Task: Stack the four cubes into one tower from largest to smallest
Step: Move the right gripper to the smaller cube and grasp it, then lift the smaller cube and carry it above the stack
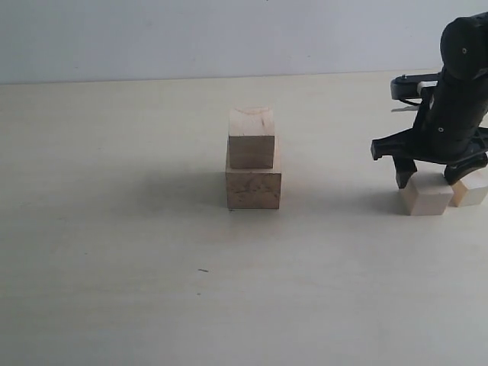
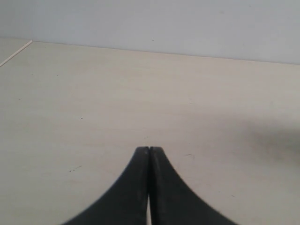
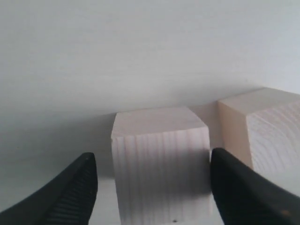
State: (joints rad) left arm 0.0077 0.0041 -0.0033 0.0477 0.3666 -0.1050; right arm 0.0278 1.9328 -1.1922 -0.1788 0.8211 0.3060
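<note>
At the table's middle, the largest cube (image 1: 253, 188), smudged with darker grain, carries a smaller pale cube (image 1: 252, 139); together they form a two-block tower. At the right, my right gripper (image 1: 429, 180) is lowered over a third pale cube (image 1: 427, 198) and stands open, one finger on each side of it. In the right wrist view this cube (image 3: 161, 159) sits between the black fingers (image 3: 70, 192), with a gap on one side. A fourth pale cube (image 1: 473, 191) (image 3: 267, 126) lies right beside it. My left gripper (image 2: 149, 149) is shut and holds nothing.
The pale tabletop (image 1: 114, 229) runs back to a white wall (image 1: 191, 30). The left wrist view shows only bare table and the table's edge line (image 2: 16, 51).
</note>
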